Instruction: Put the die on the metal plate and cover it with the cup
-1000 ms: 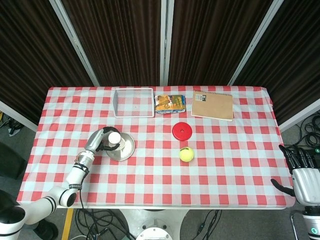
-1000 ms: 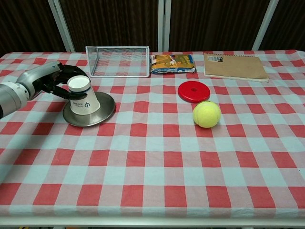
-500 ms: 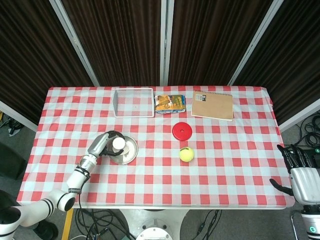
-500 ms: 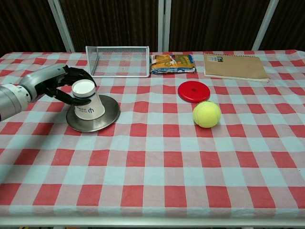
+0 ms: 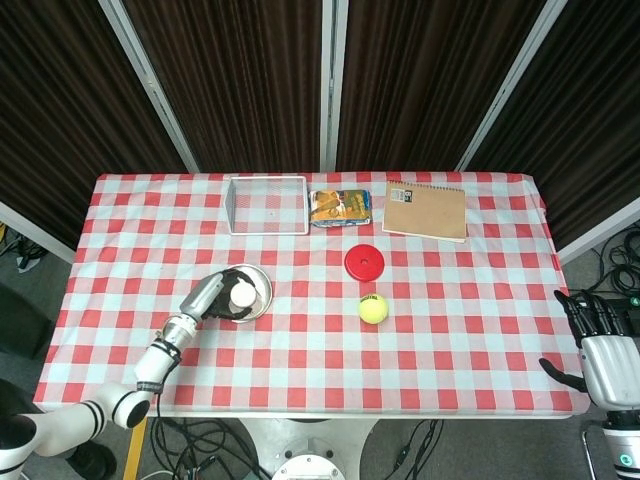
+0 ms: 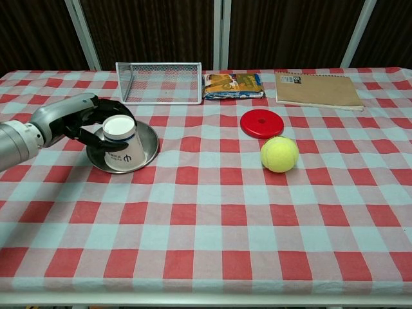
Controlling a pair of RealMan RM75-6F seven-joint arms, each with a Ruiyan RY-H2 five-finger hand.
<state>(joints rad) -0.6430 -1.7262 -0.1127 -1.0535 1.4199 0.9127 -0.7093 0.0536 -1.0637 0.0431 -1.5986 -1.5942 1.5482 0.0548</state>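
A white paper cup (image 6: 122, 143) stands upside down on the metal plate (image 6: 147, 145) at the table's left; in the head view the cup (image 5: 241, 299) covers much of the plate (image 5: 262, 286). My left hand (image 6: 92, 119) grips the cup from the left, fingers wrapped around its sides; the same hand (image 5: 212, 296) shows in the head view. The plate looks tilted, its left side raised. The die is not visible. My right hand (image 5: 603, 340) hangs off the table's right edge, open and holding nothing.
A yellow tennis ball (image 6: 279, 154) and a red disc (image 6: 261, 123) lie right of the plate. At the back stand a wire basket (image 6: 159, 82), a snack packet (image 6: 232, 85) and a brown notebook (image 6: 316, 89).
My left hand has drawn the cup toward the table's front and slightly right. The plate has tipped up. The right hand has not moved.
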